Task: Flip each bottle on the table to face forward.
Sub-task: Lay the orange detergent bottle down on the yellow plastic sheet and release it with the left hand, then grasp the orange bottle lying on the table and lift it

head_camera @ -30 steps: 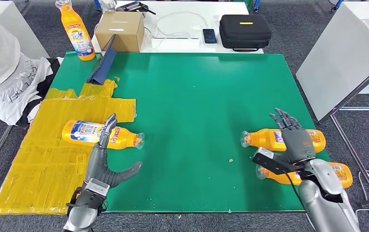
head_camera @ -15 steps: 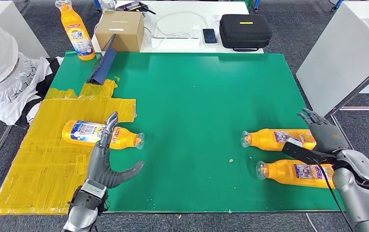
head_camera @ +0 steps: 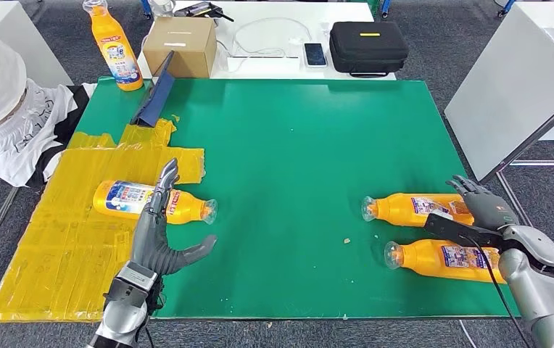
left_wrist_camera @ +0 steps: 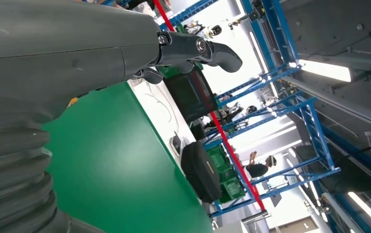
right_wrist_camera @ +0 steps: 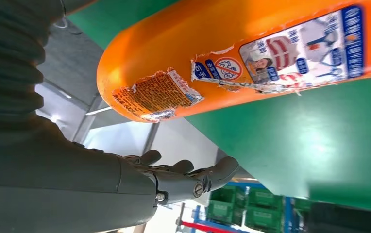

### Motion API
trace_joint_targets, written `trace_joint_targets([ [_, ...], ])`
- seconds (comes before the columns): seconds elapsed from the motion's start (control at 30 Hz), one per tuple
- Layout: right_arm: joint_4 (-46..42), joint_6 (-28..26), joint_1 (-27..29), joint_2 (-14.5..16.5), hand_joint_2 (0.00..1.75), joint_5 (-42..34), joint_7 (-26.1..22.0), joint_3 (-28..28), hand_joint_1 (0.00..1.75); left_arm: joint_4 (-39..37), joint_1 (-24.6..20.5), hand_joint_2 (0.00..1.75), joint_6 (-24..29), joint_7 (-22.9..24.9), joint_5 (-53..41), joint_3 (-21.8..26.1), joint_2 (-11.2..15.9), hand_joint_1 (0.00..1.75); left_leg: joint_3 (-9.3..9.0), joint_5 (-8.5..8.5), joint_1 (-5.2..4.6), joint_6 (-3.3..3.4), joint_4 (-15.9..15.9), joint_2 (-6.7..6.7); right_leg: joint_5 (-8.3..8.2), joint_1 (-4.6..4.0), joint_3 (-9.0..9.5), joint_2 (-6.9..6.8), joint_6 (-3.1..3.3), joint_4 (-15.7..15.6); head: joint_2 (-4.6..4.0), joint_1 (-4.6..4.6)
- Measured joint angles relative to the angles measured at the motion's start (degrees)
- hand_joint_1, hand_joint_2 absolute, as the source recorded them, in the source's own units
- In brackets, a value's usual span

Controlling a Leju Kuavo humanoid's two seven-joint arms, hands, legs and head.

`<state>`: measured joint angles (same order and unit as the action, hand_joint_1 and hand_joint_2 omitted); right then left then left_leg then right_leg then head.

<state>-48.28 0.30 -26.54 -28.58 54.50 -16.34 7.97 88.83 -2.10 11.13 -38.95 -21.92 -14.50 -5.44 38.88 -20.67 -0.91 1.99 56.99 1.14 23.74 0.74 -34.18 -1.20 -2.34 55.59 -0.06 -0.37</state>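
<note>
Across the wide green counter (head_camera: 296,145) you have three orange plastic bottles lying on their sides and a fourth orange bottle (head_camera: 114,45) standing upright at the far left corner. Watch the biggest surfaces first: the patch of yellow tape sheeting (head_camera: 78,217) on the left looks wrinkled, and the left lying bottle (head_camera: 151,201) rests across its edge with its clear neck on the green. If you roll it there, the ridge could stop or skew it.

On the right, the far lying bottle (head_camera: 419,209) and the near lying bottle (head_camera: 444,259) lie just beside each other, necks pointing toward the middle. Your right hand (head_camera: 486,206) sits at the far bottle's base end, close to the counter's right edge; its fingers (right_wrist_camera: 193,179) are loosely spread and hold nothing. You risk nudging one bottle into the other, or pushing either off the edge, if the hand comes in from the base side. The right wrist view shows a torn, peeling label on the bottle (right_wrist_camera: 232,53); fingers could catch on it or slip on the smooth plastic.

Your left hand (head_camera: 159,232) stands just in front of the left bottle, fingers extended and thumb out, also empty. The fingertips do not touch the bottle. A round bottle may roll past the facing you want.
</note>
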Motion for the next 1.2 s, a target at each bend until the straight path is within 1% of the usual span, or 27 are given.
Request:
trace_joint_targets([
  [0.17,5.5,-3.5,-2.9,1.8,1.75,2.0,1.5,1.3,0.0,-0.7,-0.8,1.75,-0.4,0.0,0.4,-0.3,-0.2,0.0,0.0,0.01,0.0,0.0,0.0,0.0,0.0,0.0,0.0,0.0,0.0,0.0,-0.01,0.0],
  [0.33,8.7,-4.4,-4.3,3.3,1.75,2.4,1.9,2.0,0.0,-1.2,-1.2,1.75,-0.6,0.1,0.5,-0.7,-0.3,0.0,0.0,0.02,0.0,0.01,0.0,0.0,0.0,0.0,0.01,0.0,0.0,0.0,0.01,0.0],
  [0.47,11.4,-5.1,-6.0,4.6,1.75,4.3,3.8,2.4,0.0,-1.7,-1.5,1.75,-1.3,0.4,1.0,-1.0,-0.3,0.0,0.0,0.02,0.0,0.01,0.0,0.02,0.0,0.0,0.0,0.01,0.0,0.0,-0.01,-0.01],
  [0.6,15.2,-4.0,-8.4,6.2,1.75,6.4,5.1,3.3,0.0,-2.5,-2.3,1.75,-2.0,0.5,1.7,-1.2,-0.6,0.0,0.0,0.03,0.0,0.01,0.0,0.01,0.0,0.0,-0.01,0.0,0.0,0.0,0.0,0.0],
  [0.73,19.0,-1.9,-10.5,6.8,1.75,7.7,5.4,4.3,0.02,-3.5,-3.0,1.75,-2.8,0.5,2.7,-1.4,-0.8,0.0,-0.01,0.06,0.0,0.05,0.0,0.0,-0.01,0.0,0.02,0.0,0.0,0.0,0.01,0.0],
  [0.77,19.6,-1.7,-10.9,6.8,1.75,7.8,5.4,4.5,0.1,-3.7,-3.1,1.75,-2.9,0.5,2.7,-1.4,-0.8,0.0,-0.01,0.06,0.0,0.05,0.0,0.01,-0.01,0.0,0.02,0.0,0.0,0.0,0.01,0.0],
  [0.8,20.2,-1.6,-11.2,6.8,1.75,8.0,5.4,4.7,0.27,-3.9,-3.2,1.75,-2.9,0.5,2.7,-1.4,-0.8,0.0,-0.01,0.06,0.0,0.05,0.0,0.01,-0.01,0.0,0.02,0.0,0.0,0.0,0.01,0.0],
  [0.9,21.7,-0.8,-12.1,6.8,1.75,9.0,6.4,5.4,0.98,-4.4,-3.4,1.75,-2.9,0.4,2.9,-1.4,-0.8,0.0,-0.02,0.06,0.0,0.05,0.0,0.0,-0.01,0.0,0.02,0.0,0.0,0.0,0.0,0.0],
  [0.93,22.1,-0.7,-12.3,6.8,1.75,9.7,7.1,5.8,1.14,-4.5,-3.5,1.75,-2.9,0.4,3.0,-1.5,-0.8,0.0,-0.02,0.06,0.0,0.06,0.0,-0.01,-0.01,0.0,0.02,-0.01,0.0,0.0,-0.01,0.0],
  [0.97,22.5,-0.6,-12.6,6.9,1.75,10.4,8.1,6.2,1.26,-4.6,-3.5,1.75,-2.9,0.4,3.1,-1.5,-0.8,0.0,-0.02,0.06,0.0,0.06,0.0,-0.01,-0.01,0.0,0.03,-0.01,0.0,0.0,-0.01,0.0],
  [1.07,23.6,-1.2,-13.1,7.1,1.75,12.2,11.0,7.4,1.43,-5.0,-3.7,1.75,-3.0,0.4,3.5,-1.5,-0.8,0.0,-0.05,0.07,0.0,0.07,0.0,-0.01,-0.01,0.0,0.06,-0.01,-0.01,0.0,0.0,0.01],
  [1.1,23.9,-1.5,-13.2,7.2,1.75,12.5,11.6,7.7,1.52,-5.1,-3.7,1.75,-3.1,0.4,3.5,-1.5,-0.9,0.0,-0.06,0.07,0.0,0.08,0.0,-0.01,-0.02,0.0,0.07,-0.01,-0.02,0.0,0.01,0.01],
  [1.13,24.1,-2.0,-13.2,7.3,1.75,12.8,12.1,7.9,1.61,-5.2,-3.7,1.75,-3.1,0.4,3.5,-1.5,-1.0,0.0,-0.06,0.08,0.0,0.08,0.0,-0.01,-0.03,0.0,0.08,-0.01,-0.03,0.0,0.01,0.01],
  [1.2,24.5,-3.9,-13.3,7.6,1.75,13.5,13.5,8.2,1.72,-5.4,-3.8,1.75,-3.0,0.5,3.5,-1.5,-1.1,0.0,-0.06,0.08,0.0,0.09,0.0,-0.01,-0.04,0.0,0.1,0.0,-0.05,0.0,0.0,0.01],
])
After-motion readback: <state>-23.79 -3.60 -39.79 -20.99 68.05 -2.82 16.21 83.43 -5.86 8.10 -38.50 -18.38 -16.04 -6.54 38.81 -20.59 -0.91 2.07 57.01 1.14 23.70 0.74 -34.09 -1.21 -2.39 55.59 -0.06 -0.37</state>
